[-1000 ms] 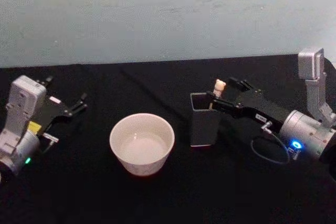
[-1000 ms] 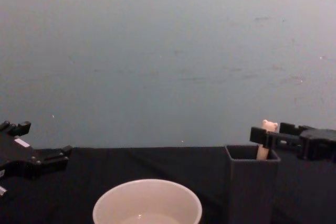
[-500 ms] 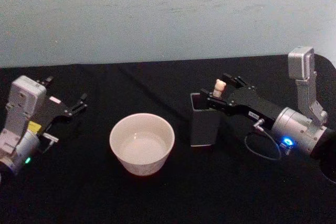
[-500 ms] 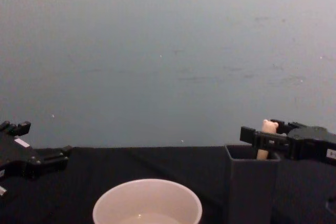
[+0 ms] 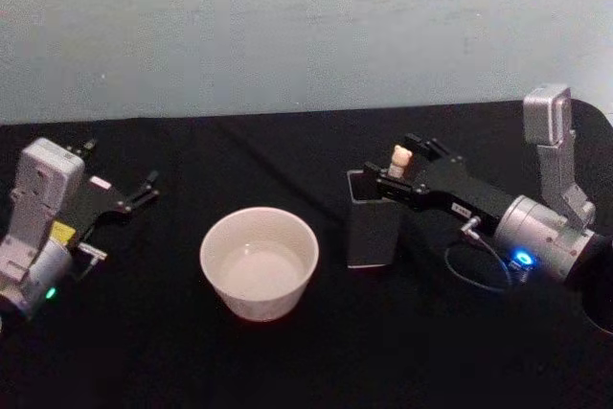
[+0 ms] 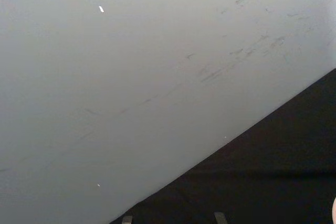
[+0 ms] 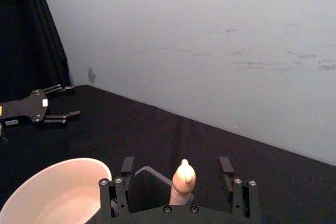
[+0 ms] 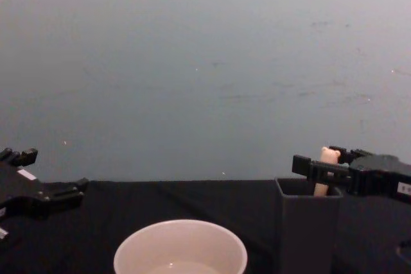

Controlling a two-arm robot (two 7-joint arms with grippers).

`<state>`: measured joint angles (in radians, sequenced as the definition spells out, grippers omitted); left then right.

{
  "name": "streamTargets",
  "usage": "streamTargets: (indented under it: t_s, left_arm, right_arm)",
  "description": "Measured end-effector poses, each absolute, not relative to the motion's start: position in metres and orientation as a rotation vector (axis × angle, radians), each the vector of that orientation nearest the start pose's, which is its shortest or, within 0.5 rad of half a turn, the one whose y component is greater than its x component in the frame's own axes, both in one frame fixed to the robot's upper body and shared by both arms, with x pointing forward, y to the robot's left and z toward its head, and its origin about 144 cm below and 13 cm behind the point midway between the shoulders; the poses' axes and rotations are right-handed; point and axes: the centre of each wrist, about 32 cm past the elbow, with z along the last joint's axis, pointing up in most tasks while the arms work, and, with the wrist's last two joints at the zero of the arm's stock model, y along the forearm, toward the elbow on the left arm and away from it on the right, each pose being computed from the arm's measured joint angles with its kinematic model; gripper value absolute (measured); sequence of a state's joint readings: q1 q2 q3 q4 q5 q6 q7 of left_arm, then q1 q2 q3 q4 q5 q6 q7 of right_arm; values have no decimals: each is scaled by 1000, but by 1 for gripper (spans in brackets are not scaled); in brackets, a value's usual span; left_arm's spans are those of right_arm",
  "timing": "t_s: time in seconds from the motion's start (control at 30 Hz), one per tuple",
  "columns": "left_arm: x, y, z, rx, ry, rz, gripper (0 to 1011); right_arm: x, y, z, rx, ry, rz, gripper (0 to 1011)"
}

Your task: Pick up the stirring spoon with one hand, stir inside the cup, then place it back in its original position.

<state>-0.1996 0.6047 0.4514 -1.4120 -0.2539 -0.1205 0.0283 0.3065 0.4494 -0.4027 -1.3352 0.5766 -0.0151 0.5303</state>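
Jaws of right gripper (image 5: 393,170), reaching level, straddle stirring spoon (image 5: 400,156).

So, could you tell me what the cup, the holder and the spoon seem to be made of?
The cup looks like glazed ceramic, though it could be plastic: smooth cream-white wall, thin rim. The holder seems matt dark grey plastic: thin flat walls, no shine. The spoon shows a smooth cream-beige moulded handle, likely plastic or resin; its bowl is hidden in the holder.

The black table (image 5: 287,361) carries the cream cup (image 5: 257,302) and, near it, the dark holder (image 5: 372,237).
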Motion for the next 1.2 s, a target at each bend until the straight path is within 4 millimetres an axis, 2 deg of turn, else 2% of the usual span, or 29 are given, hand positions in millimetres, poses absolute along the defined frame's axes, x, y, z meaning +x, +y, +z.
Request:
streamTargets:
  t_s: [0.23, 0.43, 0.7, 0.8, 0.83, 0.93, 1.0, 1.03, 1.13, 1.2]
  left_arm:
    - [489, 310, 1140, 304, -285, 1248, 1001]
    - [489, 310, 1140, 304, -285, 1248, 1001]
    - [489, 310, 1140, 304, -285, 1248, 1001]
    - [489, 310, 1140, 304, -285, 1248, 1001]
    - [489, 310, 1140, 304, -285, 1248, 1001]
    - [489, 310, 1140, 304, -285, 1248, 1001]
    - [489, 310, 1140, 305, -285, 1248, 1001]
    - [489, 310, 1140, 304, -285, 1248, 1001]
    - [489, 310, 1140, 305, -285, 1248, 1001]
    - [489, 310, 1140, 304, -285, 1248, 1001]
  right_arm:
    - [527, -278, 1157, -3, 92, -798, 997]
    - [527, -278, 1157, -3, 92, -798, 902]
    - [527, -278, 1158, -3, 92, -799, 663]
    - [527, -278, 1158, -2, 92, -799, 542]
    - [527, -278, 1158, -2, 92, -799, 542]
    - [527, -278, 1158, -2, 92, -799, 419]
    - [527, -278, 1158, -2, 92, -799, 386]
    - [527, -278, 1158, -2, 92, -799, 320]
    - [527, -278, 1158, -2, 92, -799, 227]
    - [527, -278, 1158, -2, 93, -799, 215]
